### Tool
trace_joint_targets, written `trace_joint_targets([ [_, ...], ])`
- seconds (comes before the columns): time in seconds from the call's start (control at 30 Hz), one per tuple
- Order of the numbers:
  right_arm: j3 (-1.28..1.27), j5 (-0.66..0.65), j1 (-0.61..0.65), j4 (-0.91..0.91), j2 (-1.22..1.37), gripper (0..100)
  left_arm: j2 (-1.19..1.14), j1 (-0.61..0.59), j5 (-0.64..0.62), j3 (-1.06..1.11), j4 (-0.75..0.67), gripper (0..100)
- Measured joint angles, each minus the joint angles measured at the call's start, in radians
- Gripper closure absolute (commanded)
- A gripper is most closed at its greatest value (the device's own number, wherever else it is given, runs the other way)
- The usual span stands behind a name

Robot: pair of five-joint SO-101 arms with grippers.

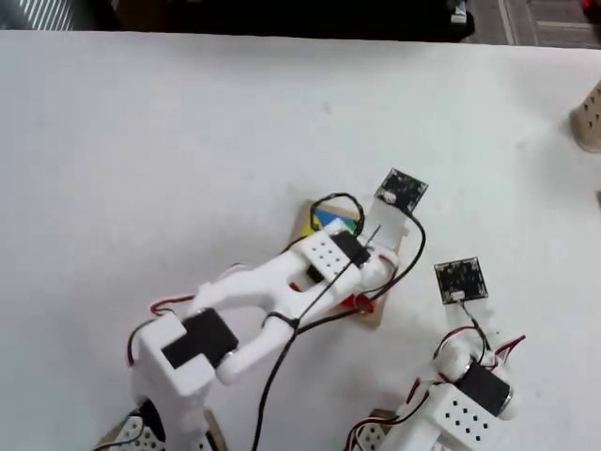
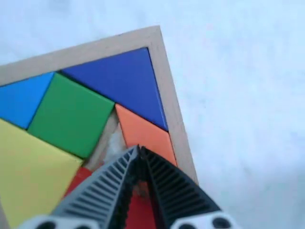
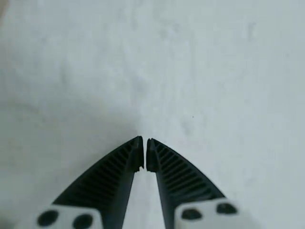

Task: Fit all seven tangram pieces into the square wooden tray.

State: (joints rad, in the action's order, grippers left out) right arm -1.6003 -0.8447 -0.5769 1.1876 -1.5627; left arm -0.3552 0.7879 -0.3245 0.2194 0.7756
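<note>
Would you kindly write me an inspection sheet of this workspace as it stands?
Surface: plain white table.
Job's things: square wooden tray holds a dark blue triangle, light blue triangle, green square, yellow piece, orange piece and red piece; a sliver of bare tray floor shows beside the orange piece.
Clutter: beige perforated object at the table's right edge.
Grippers: left gripper shut, tips over the tray by the orange and red pieces; right gripper shut above bare table.
Cables: black cable loops over the left arm; red wires nearer its base.
Surroundings: dark strip beyond the table's far edge.
</note>
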Motion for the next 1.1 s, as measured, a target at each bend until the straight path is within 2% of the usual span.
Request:
trace_joint_targets([
  [0.2, 0.000, 0.000, 0.000, 0.000, 0.000, 98.1, -0.068, -0.038, 0.000, -0.064, -0.037, 98],
  [0.6, 0.000, 0.000, 0.000, 0.000, 0.000, 98.1, 0.005, -0.040, 0.000, -0.091, 0.133, 98],
  [0.8, 0.000, 0.000, 0.000, 0.000, 0.000, 98.1, 0.023, -0.040, 0.000, -0.023, 0.110, 98],
  [1.1, 0.000, 0.000, 0.000, 0.000, 0.000, 98.1, -0.035, -0.114, 0.000, -0.025, 0.008, 98],
])
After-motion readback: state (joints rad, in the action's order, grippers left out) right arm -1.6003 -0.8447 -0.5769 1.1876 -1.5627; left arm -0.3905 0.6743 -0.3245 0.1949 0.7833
